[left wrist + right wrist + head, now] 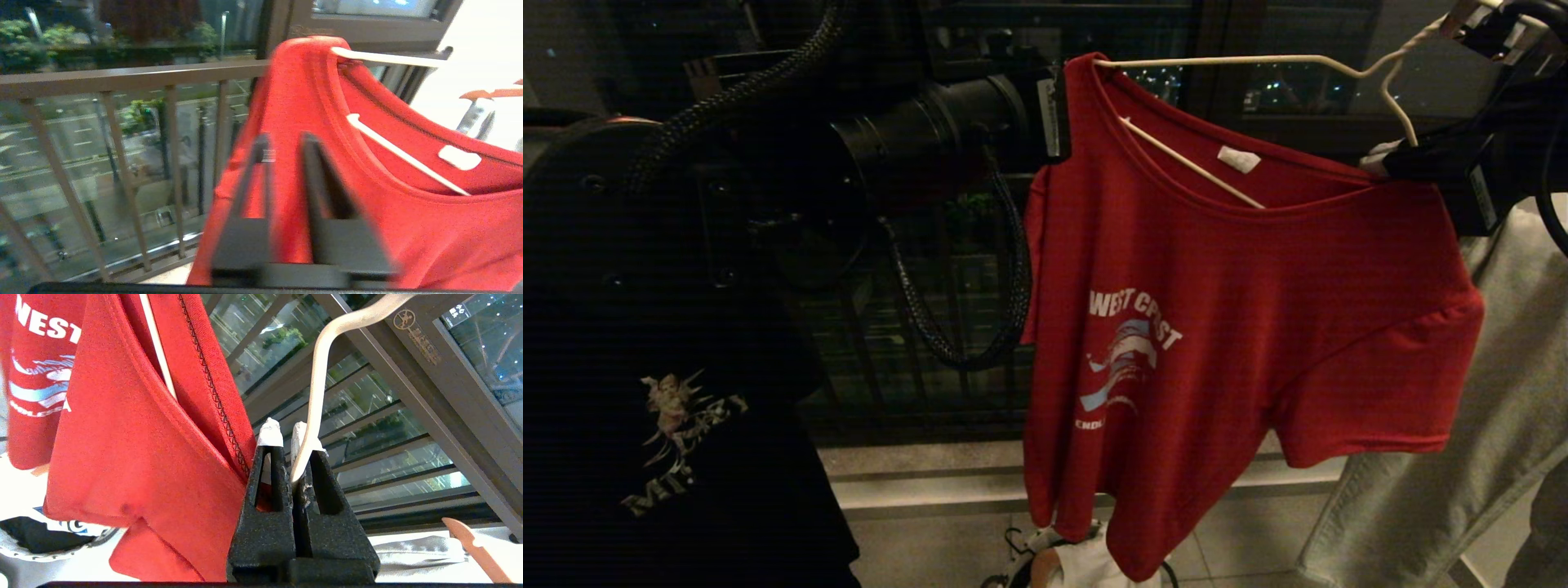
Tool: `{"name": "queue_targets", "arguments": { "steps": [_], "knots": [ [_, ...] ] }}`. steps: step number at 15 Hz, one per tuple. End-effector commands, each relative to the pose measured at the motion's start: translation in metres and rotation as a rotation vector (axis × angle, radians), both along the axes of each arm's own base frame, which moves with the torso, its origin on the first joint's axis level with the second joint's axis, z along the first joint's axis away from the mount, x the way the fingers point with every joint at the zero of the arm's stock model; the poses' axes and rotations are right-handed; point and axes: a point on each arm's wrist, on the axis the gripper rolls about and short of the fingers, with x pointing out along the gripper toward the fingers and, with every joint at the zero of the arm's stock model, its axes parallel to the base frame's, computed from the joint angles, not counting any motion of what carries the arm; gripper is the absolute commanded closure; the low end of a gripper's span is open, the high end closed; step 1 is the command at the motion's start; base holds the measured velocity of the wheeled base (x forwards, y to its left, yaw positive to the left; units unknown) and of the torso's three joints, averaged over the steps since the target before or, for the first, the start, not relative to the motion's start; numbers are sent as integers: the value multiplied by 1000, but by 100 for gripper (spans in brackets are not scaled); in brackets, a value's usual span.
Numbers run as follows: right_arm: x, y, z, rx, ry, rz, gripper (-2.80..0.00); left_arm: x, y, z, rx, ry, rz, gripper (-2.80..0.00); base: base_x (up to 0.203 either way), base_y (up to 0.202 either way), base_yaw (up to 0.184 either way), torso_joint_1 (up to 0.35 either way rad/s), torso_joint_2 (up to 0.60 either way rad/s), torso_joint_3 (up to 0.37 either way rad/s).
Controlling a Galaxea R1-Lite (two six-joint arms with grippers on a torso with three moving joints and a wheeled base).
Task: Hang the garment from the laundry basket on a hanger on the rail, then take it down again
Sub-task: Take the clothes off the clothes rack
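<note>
A red short-sleeved garment [1225, 327] of soft knit jersey hangs slantwise on a thin cream-white wire hanger [1290, 59], which is held up in the air near a dark window frame. One end of the hanger fills the shoulder at the head view's left, forming a rounded peak; the lower bar [1192, 166] crosses the open neckline as a straight pale rod. The neckline is a ribbed band with dark overlock stitching inside, and a small white label [1239, 159] sits below it. White block lettering and a pale blue-white graphic [1127, 359] mark the chest.

The right gripper [291, 435] is at the upper right of the head view. Its black, grainy, wedge-shaped fingers [267, 473], tipped with white tape, are pressed together on the curved wire of the hanger, beside the shirt's shoulder seam.

The left gripper [284, 143] is at the peaked shoulder. Its two flat dark fingers [322, 171] stand slightly apart with a fold of red cloth showing between them; whether they pinch it cannot be told.

The laundry basket [1033, 563], with a patterned rim and thin black loops, sits on the pale tiled floor under the shirt's hem. A black T-shirt with an angel print [678, 425] hangs at the left; pale grey cloth [1494, 408] hangs at the right. A metal railing [122, 73] of slim vertical bars stands behind.
</note>
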Motion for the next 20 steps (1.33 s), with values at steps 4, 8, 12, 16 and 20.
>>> {"name": "queue_targets", "arguments": {
  "steps": [4,8,12,16,20],
  "knots": [
    [1,0,-1,-3,6,3,0,7,-20,-15,29,31,67,-280,0,0,0,0,0,0],
    [5,1,-4,-6,16,3,0,8,-26,-13,0,-35,98,-280,0,0,0,0,0,0],
    [6,1,-5,-7,21,2,0,5,-32,-24,5,-152,104,-280,0,0,0,0,0,0],
    [5,1,-5,-7,21,0,0,5,-38,-33,16,-219,117,-280,0,0,0,0,0,0],
    [5,1,-5,-7,19,0,0,11,-42,-32,17,-305,236,-280,0,0,0,0,0,0]
  ]
}}
